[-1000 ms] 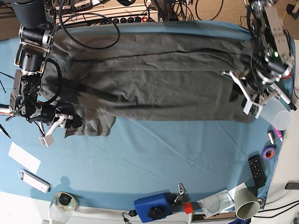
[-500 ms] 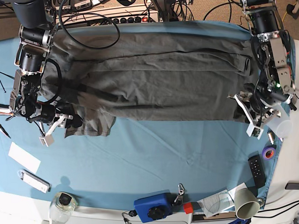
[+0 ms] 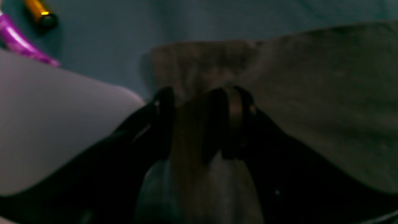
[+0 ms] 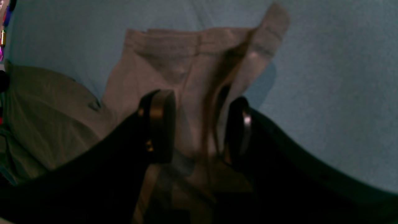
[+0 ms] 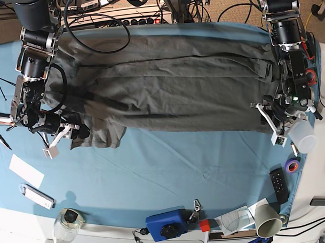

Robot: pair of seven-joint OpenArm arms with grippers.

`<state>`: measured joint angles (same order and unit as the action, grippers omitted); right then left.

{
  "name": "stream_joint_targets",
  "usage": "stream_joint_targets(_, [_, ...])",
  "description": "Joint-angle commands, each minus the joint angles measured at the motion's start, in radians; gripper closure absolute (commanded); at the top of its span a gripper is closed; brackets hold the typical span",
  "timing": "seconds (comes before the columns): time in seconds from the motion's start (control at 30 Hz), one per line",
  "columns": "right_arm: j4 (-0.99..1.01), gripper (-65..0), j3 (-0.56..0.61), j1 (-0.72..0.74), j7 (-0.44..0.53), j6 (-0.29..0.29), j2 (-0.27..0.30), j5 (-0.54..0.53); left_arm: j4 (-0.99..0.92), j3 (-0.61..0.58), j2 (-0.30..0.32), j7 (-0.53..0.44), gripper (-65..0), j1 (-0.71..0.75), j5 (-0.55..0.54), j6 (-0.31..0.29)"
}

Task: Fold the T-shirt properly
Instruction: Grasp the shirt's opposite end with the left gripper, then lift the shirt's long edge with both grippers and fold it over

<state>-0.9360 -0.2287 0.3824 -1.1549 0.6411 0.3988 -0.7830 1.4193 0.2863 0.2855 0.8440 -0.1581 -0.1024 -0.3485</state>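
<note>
Lying lengthwise across the far half of the blue table cloth (image 5: 169,164), the T-shirt (image 5: 172,86) is matte charcoal-grey cotton, folded into a long band with soft parallel creases and a rumpled sleeve flap hanging off its near edge at the base view's left. Cloth under it is smooth, a few shallow wrinkles. Right gripper (image 4: 199,124) sits low over that sleeve: black curved fingers (image 4: 158,124) spread apart, with a raised ridge of grey fabric and a hemmed sleeve corner standing between them; whether the pads press the fabric I can't tell. Right arm drops steeply from the far corner, wrist bent toward the sleeve. Left gripper (image 3: 199,124) is at the opposite end, over the shirt's corner at the cloth's edge; the wrist view is dark and blurred, fingers look parted with a fold of fabric in the gap, contact unclear. Left arm comes straight down the table's side, wrist near a translucent cup (image 5: 305,131). Beside that corner: a purple pen (image 3: 21,43) and a small orange-yellow cylinder (image 3: 40,12). Near edge holds a blue box (image 5: 166,224), a remote (image 5: 278,183) and a purple tape roll (image 5: 292,165).
</note>
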Motion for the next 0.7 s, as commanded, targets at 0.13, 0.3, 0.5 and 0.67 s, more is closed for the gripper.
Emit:
stream_joint_targets(0.13, [-0.009,-26.2,-0.002,0.014,-0.02,0.005,0.014,0.024,0.015,0.004,0.014,-0.031,-24.5,-0.039,0.042,0.02])
stream_joint_targets(0.3, [-0.009,-26.2,-0.002,0.014,-0.02,0.025,0.014,0.024,0.014,0.004,0.011,-0.021,-24.5,-0.035,0.008,0.019])
stream_joint_targets(0.5, [-0.009,-26.2,-0.002,0.014,-0.019,0.024,0.014,0.023,-0.067,0.004,0.008,-0.022,-24.5,-0.036,-0.01,0.019])
stream_joint_targets(0.67, [-0.009,-17.0,-0.002,0.014,-0.008,0.024,0.014,0.024,-0.141,0.004,0.008,-0.003,-20.7,-0.036,-0.02,0.019])
